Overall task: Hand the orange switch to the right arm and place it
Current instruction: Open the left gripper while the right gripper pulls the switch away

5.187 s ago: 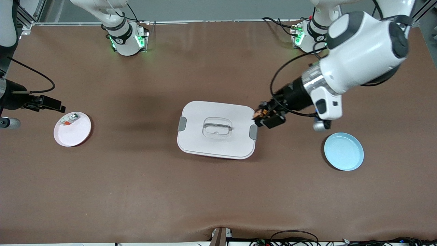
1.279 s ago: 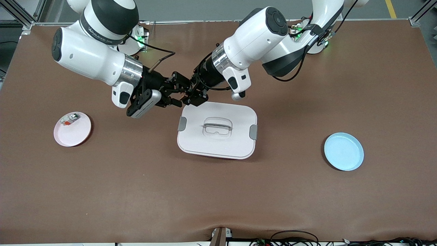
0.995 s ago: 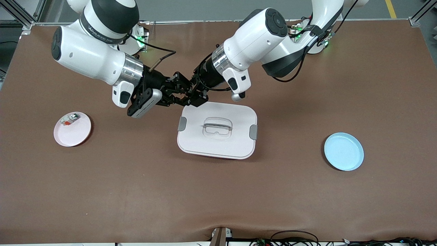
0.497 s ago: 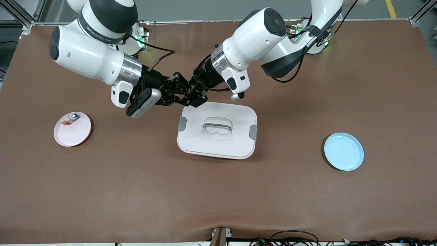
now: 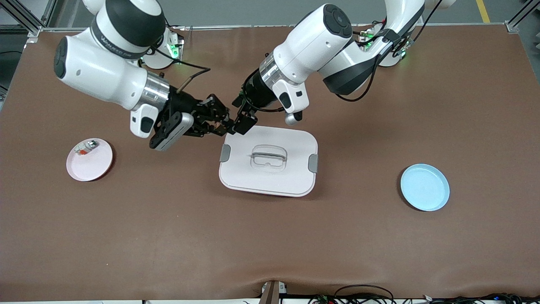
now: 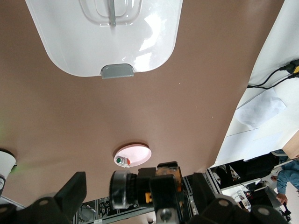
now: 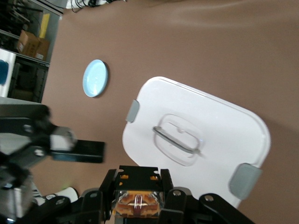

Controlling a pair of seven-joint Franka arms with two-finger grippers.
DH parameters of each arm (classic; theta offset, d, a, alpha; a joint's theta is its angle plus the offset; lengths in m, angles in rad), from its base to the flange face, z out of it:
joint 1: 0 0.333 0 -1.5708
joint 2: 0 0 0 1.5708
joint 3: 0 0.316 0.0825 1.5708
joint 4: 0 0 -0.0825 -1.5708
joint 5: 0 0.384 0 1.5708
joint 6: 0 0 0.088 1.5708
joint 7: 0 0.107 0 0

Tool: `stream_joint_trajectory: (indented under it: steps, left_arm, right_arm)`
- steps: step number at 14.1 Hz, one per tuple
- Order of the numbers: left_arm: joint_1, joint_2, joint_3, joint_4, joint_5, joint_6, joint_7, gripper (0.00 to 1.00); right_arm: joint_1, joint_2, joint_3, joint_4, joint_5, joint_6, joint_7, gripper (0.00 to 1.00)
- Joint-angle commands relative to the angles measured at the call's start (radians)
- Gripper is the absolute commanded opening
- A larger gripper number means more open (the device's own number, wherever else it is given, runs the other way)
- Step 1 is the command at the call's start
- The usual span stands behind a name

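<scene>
The orange switch (image 7: 138,204), a tiny black block with a glowing orange middle, sits between the fingers of my right gripper (image 7: 138,200), which is shut on it. In the front view my right gripper (image 5: 220,123) is in the air over the table, beside the white container's corner at the right arm's end. My left gripper (image 5: 241,113) is open and empty, over that same corner, a small gap from the right gripper. In the left wrist view my left gripper (image 6: 139,193) has its fingers (image 6: 70,192) wide apart, with the right gripper and the switch (image 6: 169,173) between them.
A white lidded container (image 5: 295,177) with a grey handle stands mid-table. A pink plate (image 5: 95,166) at the right arm's end holds a small white-grey part (image 5: 85,147). An empty blue plate (image 5: 425,187) lies at the left arm's end.
The left gripper carried the switch from the container's other end to the right gripper. In the last half second the left fingers opened and the right gripper drew away with the switch.
</scene>
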Motion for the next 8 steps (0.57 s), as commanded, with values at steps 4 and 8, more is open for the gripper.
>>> stream_joint_trajectory:
  steps: [4,8]
  left_arm:
    - [0.07,-0.052,0.001,-0.006,0.022,-0.034,-0.014,1.0]
    - [0.139,-0.102,-0.002,-0.019,0.021,-0.161,0.051,1.0]
  right_arm:
    - [-0.09,0.007,0.007,0.014,-0.189,-0.125,-0.196,0.0]
    - [-0.163,0.006,0.006,0.003,-0.338,-0.214,-0.419,0.0]
